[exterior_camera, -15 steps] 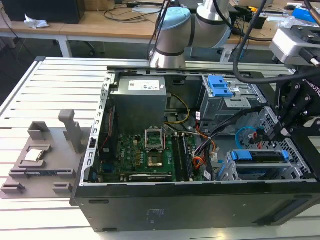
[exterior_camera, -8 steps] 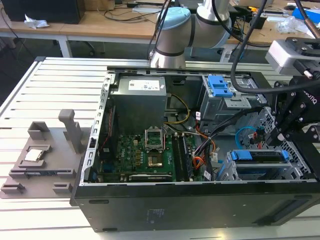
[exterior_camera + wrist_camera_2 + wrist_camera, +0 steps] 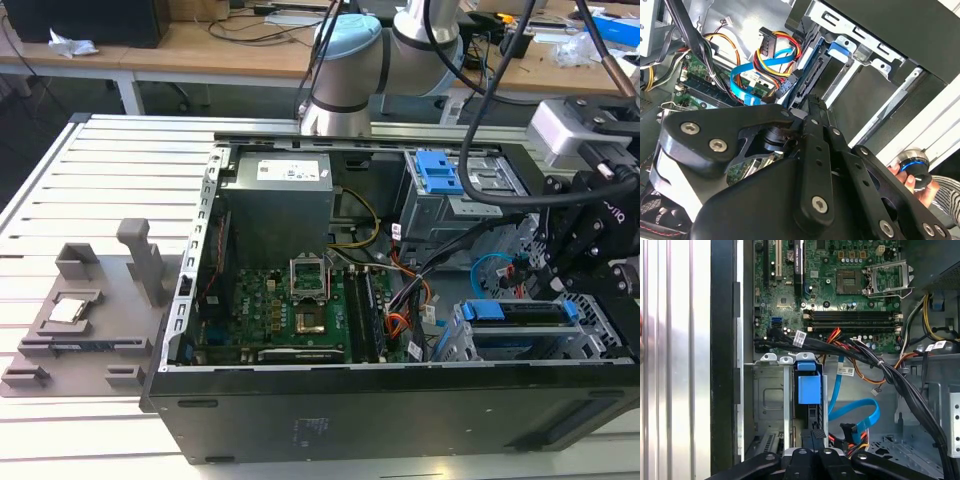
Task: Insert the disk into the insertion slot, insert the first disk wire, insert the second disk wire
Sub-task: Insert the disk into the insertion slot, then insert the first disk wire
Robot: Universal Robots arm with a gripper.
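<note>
One disk [image 3: 809,387] sits in the insertion slot [image 3: 771,400], just ahead of the closed hand [image 3: 817,434].

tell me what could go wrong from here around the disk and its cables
1. The light-blue cable loops loose right beside the disk, close to the gripper; it might snag as the arm moves.
2. The thick black cables cross close by the insertion slot; they could get caught or crowd the connectors.
</note>
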